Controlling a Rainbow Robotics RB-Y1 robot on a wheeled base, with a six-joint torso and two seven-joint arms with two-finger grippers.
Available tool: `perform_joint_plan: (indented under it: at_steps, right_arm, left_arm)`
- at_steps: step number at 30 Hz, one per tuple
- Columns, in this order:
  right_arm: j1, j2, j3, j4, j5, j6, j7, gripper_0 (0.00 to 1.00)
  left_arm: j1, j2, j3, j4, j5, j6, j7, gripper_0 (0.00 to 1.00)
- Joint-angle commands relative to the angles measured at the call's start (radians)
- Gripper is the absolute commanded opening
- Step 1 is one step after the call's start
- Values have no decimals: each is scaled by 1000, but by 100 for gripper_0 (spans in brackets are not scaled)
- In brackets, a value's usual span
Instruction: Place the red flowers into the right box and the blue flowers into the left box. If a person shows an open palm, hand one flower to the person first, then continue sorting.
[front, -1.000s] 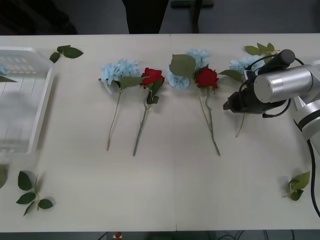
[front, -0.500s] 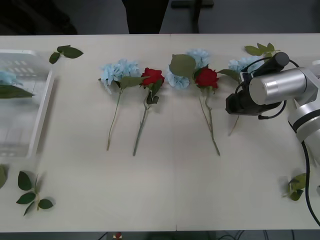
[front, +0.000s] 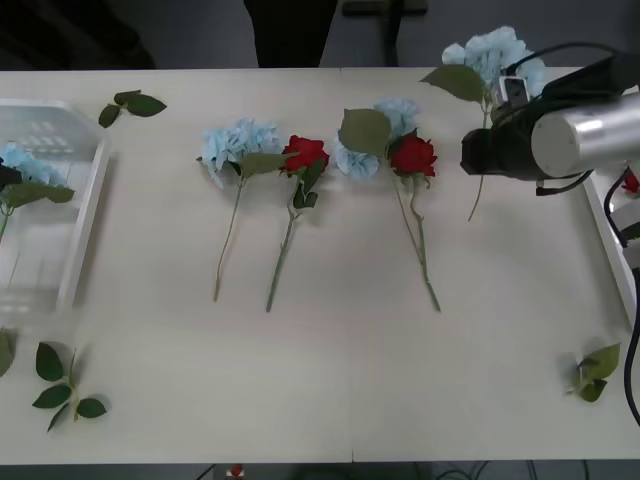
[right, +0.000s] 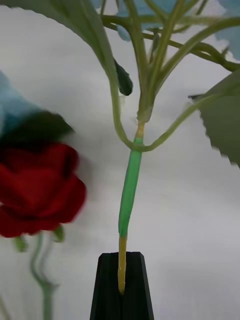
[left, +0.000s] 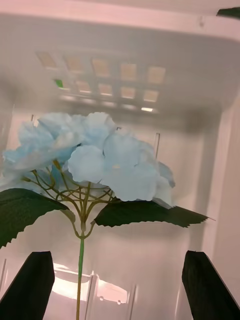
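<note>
My right gripper (front: 478, 152) hangs above the table's back right, shut on the stem of a pale blue flower (front: 497, 50) whose head rises over it. The right wrist view shows the black fingers (right: 107, 287) pinching that stem (right: 129, 190), with a red flower (right: 37, 195) beside it. Two blue flowers (front: 238, 140) (front: 388, 122) and two red flowers (front: 305, 152) (front: 413, 155) lie in a row on the table. Another blue flower (left: 100, 160) lies in the left box (front: 85, 215), with my left gripper (left: 120, 287) open around its stem. The right box (front: 608, 238) shows as a white rim.
Loose green leaves lie at the back left (front: 132, 102), the front left (front: 65, 388) and the front right (front: 597, 372). A dark figure (front: 290, 30) stands behind the table's far edge. The table's front middle is bare.
My right gripper has lifted the blue flower off the table and carried it up and back. In the left box, a blue flower has come into sight and settled lower.
</note>
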Motion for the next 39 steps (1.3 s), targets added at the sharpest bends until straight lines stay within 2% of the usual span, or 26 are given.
perform_joint_plan:
  at_steps: [1, 4, 9, 14, 20, 25, 29, 34, 39]
  right_arm:
    - [53, -16, -104, -179, -104, -5, 168, 0]
    - [93, -14, -124, -263, -268, -5, 233, 0]
    - [116, -5, -149, -280, -687, -5, 300, 0]
    - [120, -1, -155, -280, -946, 32, 406, 0]
    - [122, 22, -199, -282, -1134, 139, 523, 0]
    - [122, 42, -259, -282, -1168, 219, 575, 0]
    - [122, 56, -290, -282, -1168, 250, 592, 0]
    - [111, 76, -302, -309, -1147, 153, 797, 0]
    - [88, 79, -270, -320, -1141, 30, 1015, 0]
  left_arm:
    - [-35, 1, 16, -94, 25, 36, -21, 74]
    - [-46, -18, 15, -154, 62, 45, -24, 81]
    - [-74, -87, 10, -204, 157, 25, -28, 93]
    - [-91, -153, -39, -221, 231, -50, -42, 94]
    - [-100, -260, -108, -220, 217, -125, -54, 95]
    - [-120, -335, -171, -223, 227, -156, -74, 95]
    - [-112, -378, -179, -229, 356, -160, -189, 95]
    - [-61, -391, -179, -257, 591, -88, -357, 95]
    - [18, -386, -191, -338, 724, -31, -426, 96]
